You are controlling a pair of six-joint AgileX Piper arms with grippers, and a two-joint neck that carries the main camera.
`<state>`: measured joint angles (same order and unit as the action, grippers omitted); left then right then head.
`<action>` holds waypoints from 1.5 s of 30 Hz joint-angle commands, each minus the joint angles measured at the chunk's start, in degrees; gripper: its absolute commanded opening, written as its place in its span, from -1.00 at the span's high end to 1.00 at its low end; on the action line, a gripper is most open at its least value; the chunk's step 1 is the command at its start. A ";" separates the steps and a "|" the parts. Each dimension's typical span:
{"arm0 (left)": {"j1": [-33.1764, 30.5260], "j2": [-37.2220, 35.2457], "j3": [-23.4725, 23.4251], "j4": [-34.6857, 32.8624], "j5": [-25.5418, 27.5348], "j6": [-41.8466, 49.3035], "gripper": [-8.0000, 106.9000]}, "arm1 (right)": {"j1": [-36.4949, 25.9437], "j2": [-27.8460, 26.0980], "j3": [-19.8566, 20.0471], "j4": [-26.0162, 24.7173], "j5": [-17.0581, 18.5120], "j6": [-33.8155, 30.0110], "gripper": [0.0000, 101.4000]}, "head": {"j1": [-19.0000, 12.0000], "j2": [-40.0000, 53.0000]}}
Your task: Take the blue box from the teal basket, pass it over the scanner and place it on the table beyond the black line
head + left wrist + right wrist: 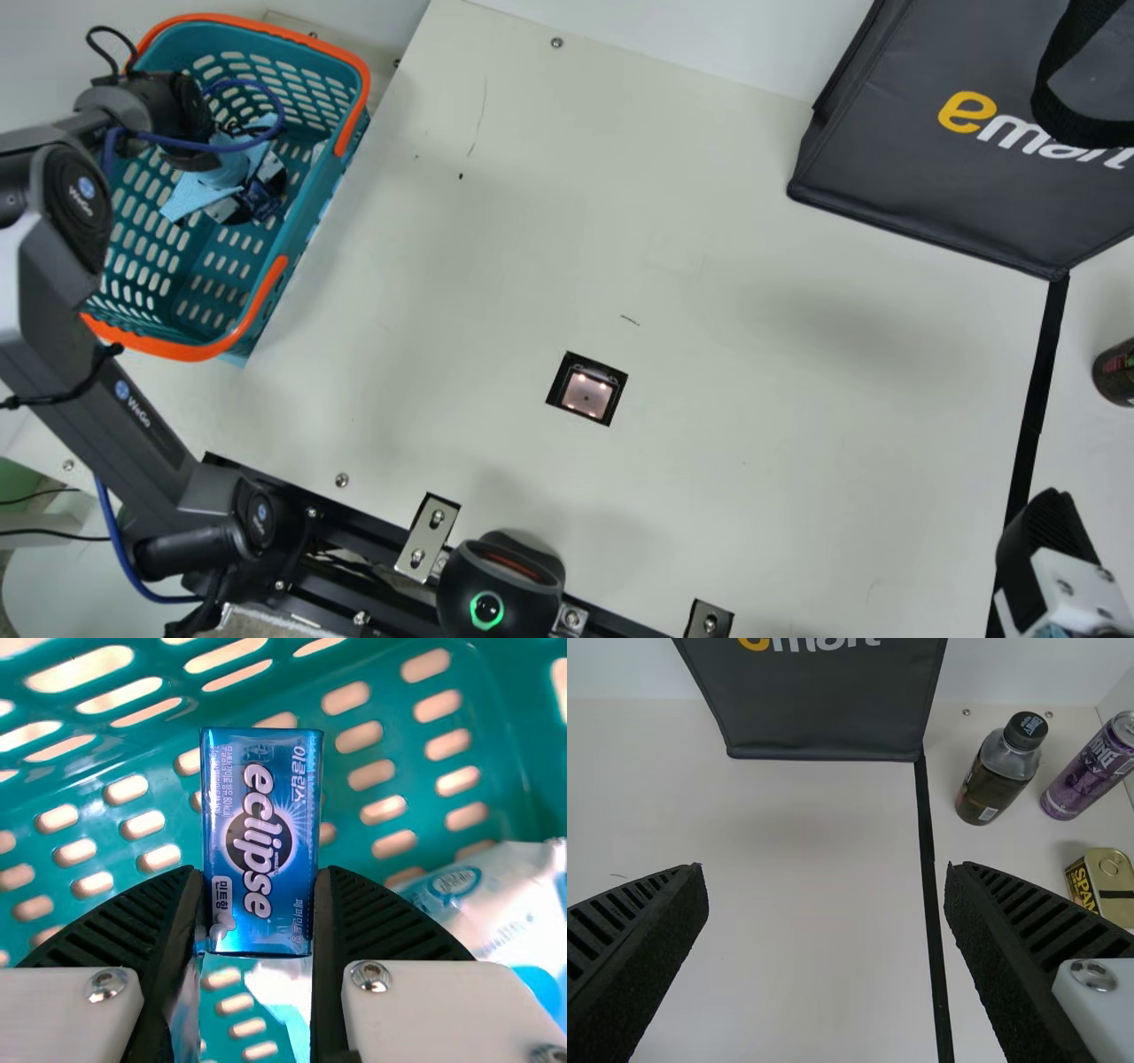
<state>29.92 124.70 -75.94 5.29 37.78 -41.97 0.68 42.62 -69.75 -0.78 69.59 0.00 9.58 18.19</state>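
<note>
While both fingers of the left gripper close on its sides, the blue box is inside the teal basket, its printed face turned to the wrist camera. Near it in the basket lies a white and light-blue packet. The basket, rimmed in orange, stands at the left edge of the table. Set in the tabletop, nearer the near edge than the far one, is the lit scanner. A dark bag sits at the far edge, and from its corner the black line runs toward the near edge. Beyond that line are a bottle, a purple can and a tin. Over the table's right part, the right gripper has its fingers wide apart, with nothing between them.
</note>
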 commanded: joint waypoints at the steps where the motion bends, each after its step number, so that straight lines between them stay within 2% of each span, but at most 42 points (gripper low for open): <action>1: 0.07 -1.48 -0.17 -1.32 1.12 1.26 1.00 | 0.00 0.00 0.00 0.00 0.00 0.00 -0.87 | -1.66 0.23; 16: 0.70 -11.43 -1.68 -7.51 11.46 8.08 1.00 | 0.00 0.00 0.00 0.00 0.00 0.00 -0.87 | -1.66 0.23; 26: -0.46 -18.86 -1.83 -11.27 16.49 14.51 1.00 | 0.00 0.00 0.00 0.00 0.00 0.00 -0.87 | -1.66 0.23; 36: -4.35 -27.80 -1.75 -15.86 20.24 22.75 1.00 | 0.00 0.00 0.00 0.00 0.00 0.00 -0.87 | -1.66 0.23; 45: -11.17 -34.98 0.25 -19.44 22.58 26.71 1.00 | 0.00 0.00 0.00 0.00 0.00 0.00 -0.87 | -1.66 0.23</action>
<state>20.00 90.60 -75.97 -14.06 60.38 -15.42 0.68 42.62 -69.75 -0.78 69.59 0.00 9.58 18.28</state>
